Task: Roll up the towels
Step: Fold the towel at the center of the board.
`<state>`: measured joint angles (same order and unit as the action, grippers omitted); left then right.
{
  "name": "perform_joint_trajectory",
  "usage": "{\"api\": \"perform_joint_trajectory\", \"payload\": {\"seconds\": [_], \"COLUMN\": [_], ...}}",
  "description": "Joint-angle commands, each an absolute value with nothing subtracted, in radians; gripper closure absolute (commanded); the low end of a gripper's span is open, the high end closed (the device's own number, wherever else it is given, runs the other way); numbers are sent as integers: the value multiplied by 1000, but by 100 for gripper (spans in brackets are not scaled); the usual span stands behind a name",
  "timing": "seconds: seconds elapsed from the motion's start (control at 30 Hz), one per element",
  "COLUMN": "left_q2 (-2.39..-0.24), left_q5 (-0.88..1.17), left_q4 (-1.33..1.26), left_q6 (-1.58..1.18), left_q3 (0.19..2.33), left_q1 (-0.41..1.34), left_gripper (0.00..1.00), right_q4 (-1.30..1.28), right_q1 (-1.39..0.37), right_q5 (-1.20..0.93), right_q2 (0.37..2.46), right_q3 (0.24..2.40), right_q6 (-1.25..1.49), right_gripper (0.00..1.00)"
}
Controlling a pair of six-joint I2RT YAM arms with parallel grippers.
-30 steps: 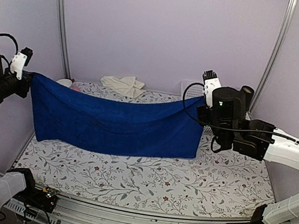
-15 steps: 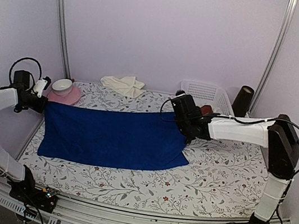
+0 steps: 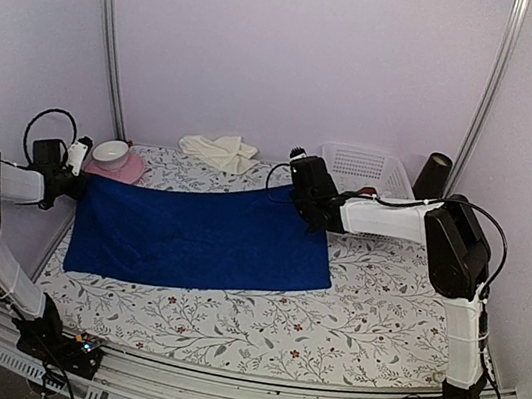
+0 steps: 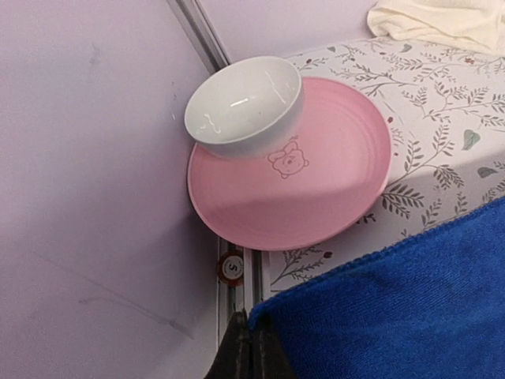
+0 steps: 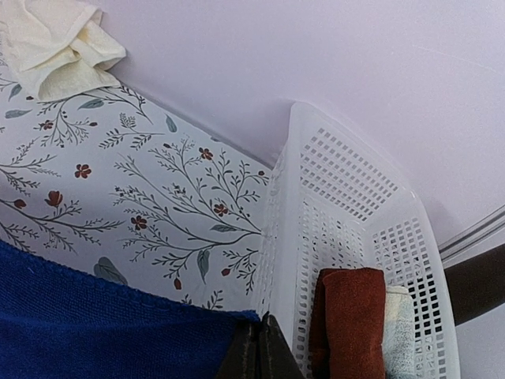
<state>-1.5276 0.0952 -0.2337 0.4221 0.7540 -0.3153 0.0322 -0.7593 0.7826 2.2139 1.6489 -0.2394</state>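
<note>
Blue towel (image 3: pixel 200 235) is stretched between the two hands, its far edge held up over the middle of the flowered tabletop (image 3: pixel 348 319). Its long side runs left to right, and there are a few soft creases in the cloth.

The left hand (image 4: pixel 251 351) has its two fingers pressed fully together on the towel's far left corner, right at the left edge of the tabletop. Just beyond that corner sits a pink plate (image 4: pixel 316 189), which hangs a little over the tabletop's edge. A white bowl (image 4: pixel 245 106) stands on the plate's far-left part.

The right hand (image 5: pixel 256 351) pinches the towel's far right corner in the same way, its fingers closed tight on the hem and raised over the tabletop. Just beside this hand, to its right, stands a white basket (image 5: pixel 347 229). In it are a dark red roll (image 5: pixel 347 320) and a pale roll (image 5: pixel 399 332), side by side. A dark cup (image 3: pixel 433 175) stands past the basket in the far right corner.

The cream towel (image 3: pixel 218 149) lies crumpled in a loose heap at the far edge of the tabletop, against the back wall. It is between the plate and the basket, apart from the blue towel and from both hands.
</note>
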Motion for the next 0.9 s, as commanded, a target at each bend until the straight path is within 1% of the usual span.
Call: {"api": "perform_joint_trajectory", "payload": {"seconds": [0.0,0.13,0.23,0.3,0.5,0.87], "left_q2": [-1538,-1546,-1546,-1535,-1456,-1394], "left_q5": [66,129,139,165,363,546], "left_q4": [-463,-463,-460,-447,-351,-251], "left_q6": [472,499,534,564,699,826], "left_q3": [698,697,695,686,626,585], "left_q1": [-310,-309,-312,-325,-403,-524], "left_gripper": [100,100,100,100,100,100], "right_q4": [88,101,105,120,160,184], "right_q1": [-728,-715,-708,-708,-708,-709], "right_q5": [771,760,741,714,583,498], "right_q2": [2258,2271,2261,2229,2118,2000], "right_q3": [1696,1703,1682,1636,1461,1296], "right_q6": [-276,-292,-297,-301,-318,-311], "right_gripper": [98,99,99,99,98,99]}}
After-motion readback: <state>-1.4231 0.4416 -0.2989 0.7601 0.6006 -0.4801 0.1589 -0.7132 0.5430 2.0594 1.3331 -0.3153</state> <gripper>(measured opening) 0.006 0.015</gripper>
